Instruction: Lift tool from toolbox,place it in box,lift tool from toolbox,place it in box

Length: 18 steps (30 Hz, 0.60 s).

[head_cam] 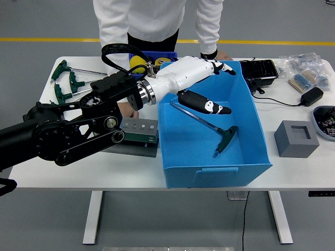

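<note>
Robot hands in view: one, the left hand (pixel 201 83), its fingers spread and empty above the box.
Blue boxes: one large blue box (pixel 251 112) stood on the white table (pixel 47 167).
T-handle tools in the box: one green-handled T-wrench (pixel 217 133) lay on its floor.
T-handle tools outside the box: a cluster of green-handled wrenches (pixel 65 83) lay at the table's far left; at least three handles showed, the exact count unclear.
Toolboxes: one small blue toolbox (pixel 157 56), mostly hidden behind the arm.
Grey socket blocks: one (pixel 137 137), with a row of holes on top.
Grey square holders: one (pixel 296 138).
Black trays: one (pixel 259 70).
Persons: one, in white sleeves (pixel 209 26), at the far side.
</note>
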Tool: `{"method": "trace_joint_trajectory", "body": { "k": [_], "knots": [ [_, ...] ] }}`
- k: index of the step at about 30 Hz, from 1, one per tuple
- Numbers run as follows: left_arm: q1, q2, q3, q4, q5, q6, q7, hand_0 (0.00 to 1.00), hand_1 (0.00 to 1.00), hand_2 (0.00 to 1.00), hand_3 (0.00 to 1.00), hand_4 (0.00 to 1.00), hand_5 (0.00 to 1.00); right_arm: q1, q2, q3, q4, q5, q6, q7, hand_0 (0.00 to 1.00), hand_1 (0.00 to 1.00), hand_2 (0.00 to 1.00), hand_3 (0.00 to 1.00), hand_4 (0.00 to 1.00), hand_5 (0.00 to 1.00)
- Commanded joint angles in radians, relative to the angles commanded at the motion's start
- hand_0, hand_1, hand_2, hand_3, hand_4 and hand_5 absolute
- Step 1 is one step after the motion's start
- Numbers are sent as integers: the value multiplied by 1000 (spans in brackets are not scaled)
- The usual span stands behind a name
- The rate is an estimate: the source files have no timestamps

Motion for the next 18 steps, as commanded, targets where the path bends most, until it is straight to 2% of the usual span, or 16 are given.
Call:
{"method": "trace_joint_trajectory", "body": {
  "k": [1,6,7,12,13,18],
  "knots": [
    [7,9,-13,0,25,-11,6,734,677,726,694,997,781,0,0,-2,0,4,0,1,698,671,727,553,789,688],
    [44,54,-69,19,110,-47,20,734,677,726,694,997,781,-3,2,-5,-1,10,1,2,698,671,727,553,789,688],
    [53,66,-80,25,124,-59,28,732,618,643,618,995,832,-4,2,-5,-1,9,1,2,696,671,727,553,789,688],
    [89,115,-113,73,162,-130,62,732,618,643,618,995,832,-7,4,-3,-2,8,2,1,696,671,727,553,789,688],
    [95,124,-115,83,166,-143,69,749,622,630,576,978,906,-8,4,-3,-3,8,2,1,697,671,727,553,790,688],
    [125,167,-119,115,181,-221,111,749,622,630,576,978,906,-8,5,-4,-3,11,2,2,697,671,727,553,790,688]
  ]
}}
